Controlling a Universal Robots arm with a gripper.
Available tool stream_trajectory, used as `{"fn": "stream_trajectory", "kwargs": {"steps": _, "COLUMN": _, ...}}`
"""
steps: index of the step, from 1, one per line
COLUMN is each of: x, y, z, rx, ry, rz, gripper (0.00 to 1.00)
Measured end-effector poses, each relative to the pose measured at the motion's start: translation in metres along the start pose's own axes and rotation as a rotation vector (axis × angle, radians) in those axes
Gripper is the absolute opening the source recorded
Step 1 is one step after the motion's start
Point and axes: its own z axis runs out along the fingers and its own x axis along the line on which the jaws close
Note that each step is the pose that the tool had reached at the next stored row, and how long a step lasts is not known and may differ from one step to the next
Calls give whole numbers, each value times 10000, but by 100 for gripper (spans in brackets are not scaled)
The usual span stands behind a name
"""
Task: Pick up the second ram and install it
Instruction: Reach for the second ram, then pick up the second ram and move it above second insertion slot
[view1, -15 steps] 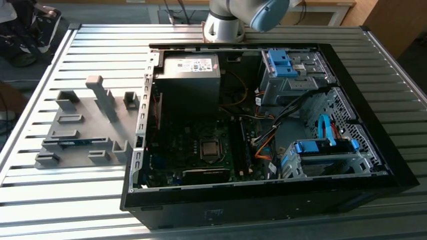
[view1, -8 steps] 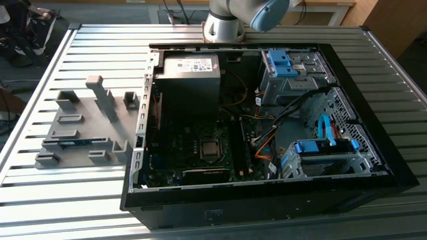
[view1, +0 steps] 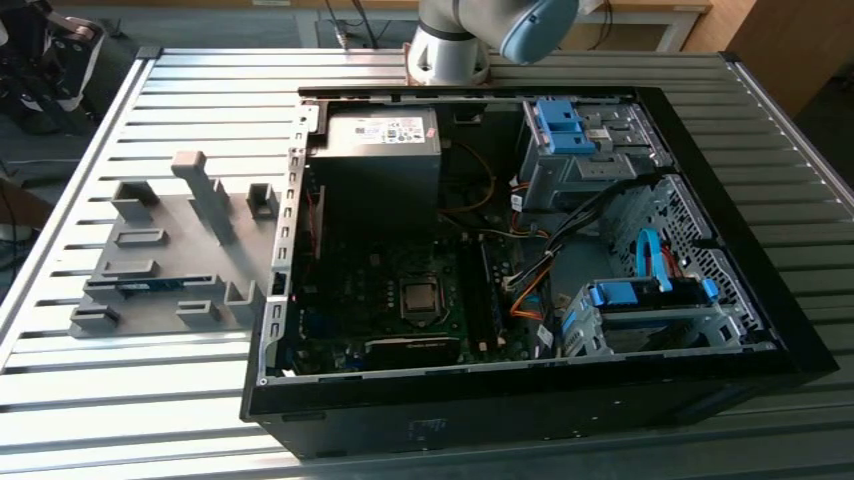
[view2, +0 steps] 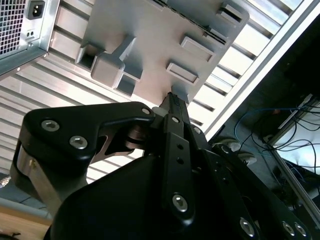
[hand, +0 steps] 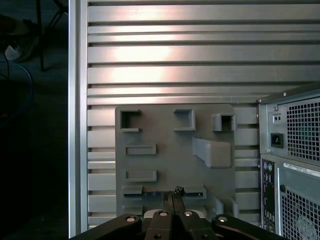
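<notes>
End effector clenched, empty, above gray rack — second ram in a rack slot — clean pick likely needs square, centred grasp across its long edges.

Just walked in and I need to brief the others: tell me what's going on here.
A robot arm is working over a slatted table with an open computer case on it. Its claw is shut and empty, hanging above the gray rack that sits beside the case, at the exterior view's left. The second ram lies in a slot of that rack, not yet picked up.
</notes>
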Motion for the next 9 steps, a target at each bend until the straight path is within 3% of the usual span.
{"fn": "stream_trajectory", "kwargs": {"steps": 9, "x": 2, "y": 0, "z": 0, "rx": 0, "ry": 1, "rz": 0, "gripper": 10}}
